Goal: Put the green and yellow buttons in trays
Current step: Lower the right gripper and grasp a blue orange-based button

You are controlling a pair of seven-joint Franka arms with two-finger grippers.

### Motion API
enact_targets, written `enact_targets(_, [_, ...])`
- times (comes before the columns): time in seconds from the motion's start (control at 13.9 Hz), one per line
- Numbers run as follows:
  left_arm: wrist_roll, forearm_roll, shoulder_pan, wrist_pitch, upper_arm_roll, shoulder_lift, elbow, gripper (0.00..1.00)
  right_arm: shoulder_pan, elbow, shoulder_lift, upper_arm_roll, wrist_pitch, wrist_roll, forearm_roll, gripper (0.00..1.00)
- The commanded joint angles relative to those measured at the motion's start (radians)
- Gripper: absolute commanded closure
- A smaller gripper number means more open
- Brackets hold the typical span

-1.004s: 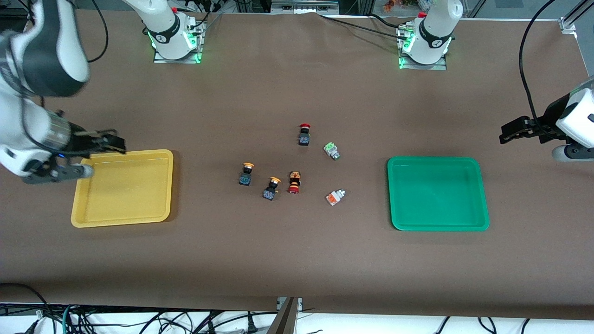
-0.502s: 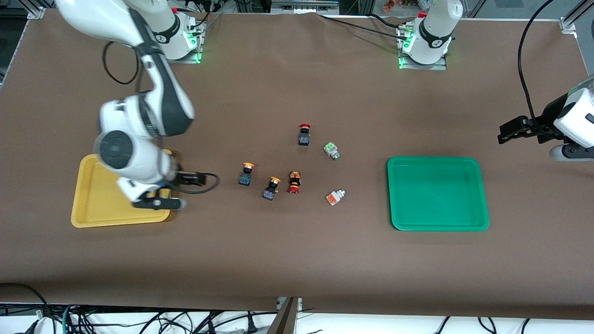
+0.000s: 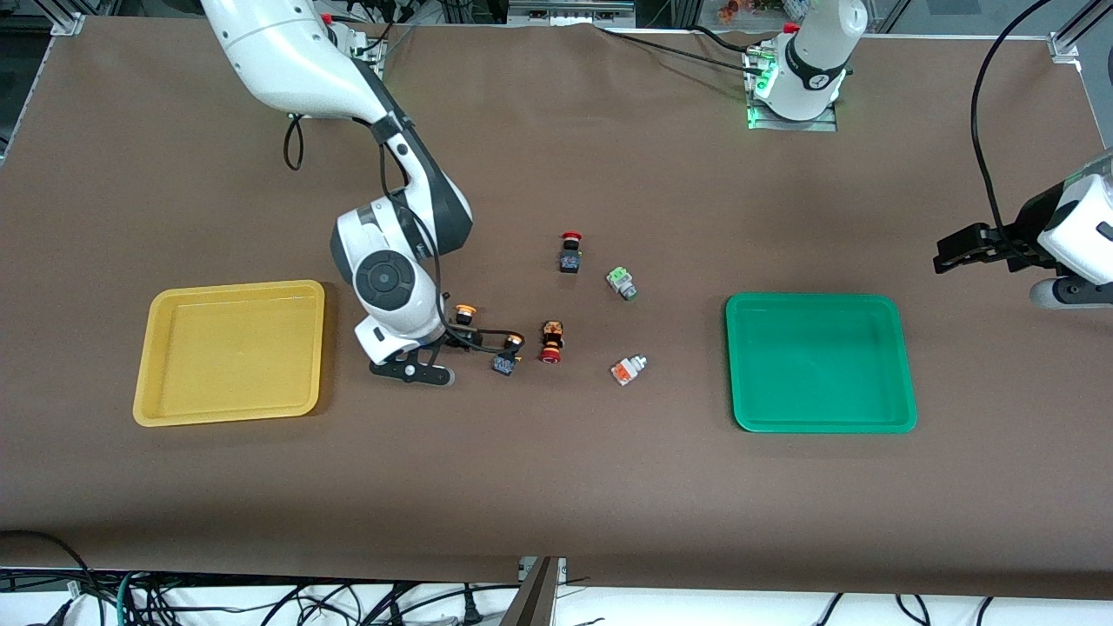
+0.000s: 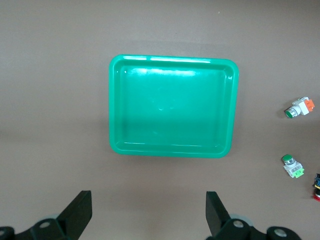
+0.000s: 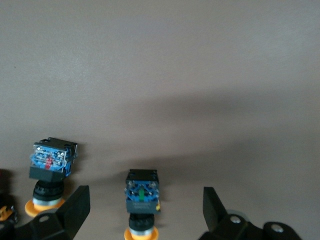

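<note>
Right gripper [image 5: 145, 212]: in 1 s I have swung it from the yellow tray [image 3: 230, 288] to mid-frame, fingers spread over 1 yellow button [image 5: 142, 192]. No button is trayed yet. Left gripper [image 4: 147, 216], also spread, waits beside the green tray [image 3: 817, 301].

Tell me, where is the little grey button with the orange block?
The small pale grey push-button with the orange block lies on the table between the red-capped button and the green plastic tray.

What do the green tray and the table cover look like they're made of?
The green tray looks like glossy moulded plastic: light glints along its rim and its corners are rounded. The brown table cover looks matte, perhaps paper or fabric, with no shine; which one I cannot tell.
</note>
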Motion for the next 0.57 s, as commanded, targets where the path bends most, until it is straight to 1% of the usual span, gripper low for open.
enact_targets(0.0, [0.013,0.017,0.001,-0.004,0.002,0.026,0.059,0.00,0.029,0.008,0.040,-0.010,0.032,0.022,0.007,0.00])
enact_targets(0.14, [0.011,0.018,0.005,-0.004,0.002,0.032,0.076,0.00,0.034,-0.006,0.055,-0.009,0.036,0.026,0.005,0.00])
enact_targets(0.29, [0.010,0.017,0.004,-0.004,0.002,0.034,0.076,0.00,0.046,-0.039,0.062,-0.010,0.073,0.026,0.005,0.00])
enact_targets(0.36, [0.008,0.015,0.004,-0.004,0.000,0.038,0.076,0.00,0.051,-0.062,0.062,-0.009,0.090,0.026,0.005,0.16])
enact_targets(0.43, [0.007,0.010,0.004,-0.004,0.000,0.049,0.078,0.00,0.054,-0.069,0.059,-0.009,0.086,0.024,0.007,0.62])
enact_targets(0.5, [0.004,0.010,0.001,-0.004,0.000,0.051,0.081,0.00,0.054,-0.069,0.057,-0.009,0.079,0.022,0.007,0.96])
